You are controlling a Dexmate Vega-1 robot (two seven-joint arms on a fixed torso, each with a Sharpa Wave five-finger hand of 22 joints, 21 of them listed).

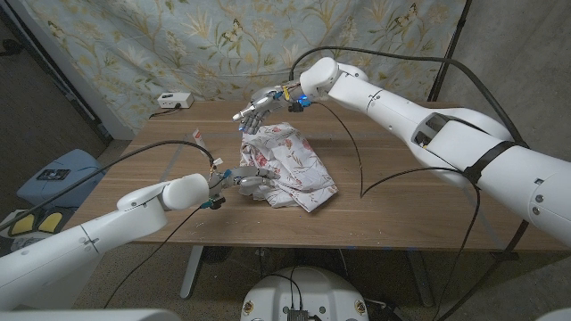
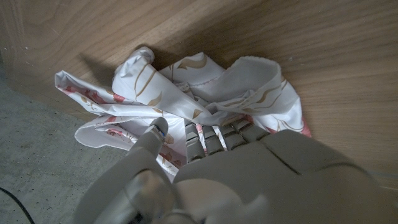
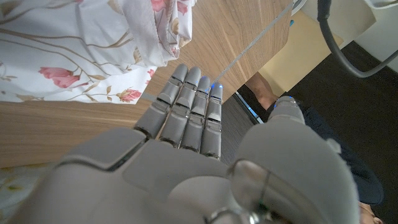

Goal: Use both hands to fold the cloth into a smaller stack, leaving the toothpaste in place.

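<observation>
Now: cloth (image 1: 287, 167) seen crumpled mid-table | left hand (image 1: 251, 181) resting open on its near-left edge | right hand (image 1: 260, 109) held above far edge, fingers (image 3: 186, 106) together, nothing gripped

No text, label, brand, number or sign can be read anywhere: the crumpled white cloth with pink roses (image 1: 287, 166) beside the fingers carries only its floral print, no lettering.

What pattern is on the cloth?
The cloth is white with pink roses and tan stems, clearest in the right wrist view.
</observation>
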